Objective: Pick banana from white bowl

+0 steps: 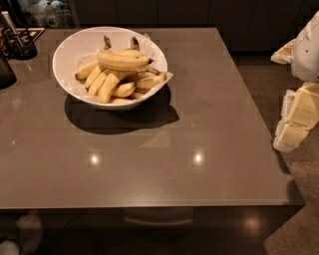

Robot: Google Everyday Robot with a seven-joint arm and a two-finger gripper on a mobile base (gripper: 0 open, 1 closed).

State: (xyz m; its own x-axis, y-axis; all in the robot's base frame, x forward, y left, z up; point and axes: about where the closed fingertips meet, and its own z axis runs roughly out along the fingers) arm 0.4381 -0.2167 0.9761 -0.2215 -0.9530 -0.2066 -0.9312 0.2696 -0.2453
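The white bowl [67, 60] stands on the far left part of the grey table [209, 124]. It holds several yellow bananas. The banana [122, 61], thick and gently curved, lies across the top of the pile, with its stem end pointing right. Slimmer bananas [102, 84] are bunched side by side below it, toward the bowl's front left. My gripper [294, 127] shows as cream and white parts at the right edge of the camera view. It is beyond the table's right side and far from the bowl, with nothing seen in it.
A dark holder with a metal utensil [19, 42] stands at the table's far left corner. A dark object [5, 72] sits at the left edge. Dark cabinets [199, 12] line the back. The table's front edge [149, 204] is near, with floor [299, 219] to the right.
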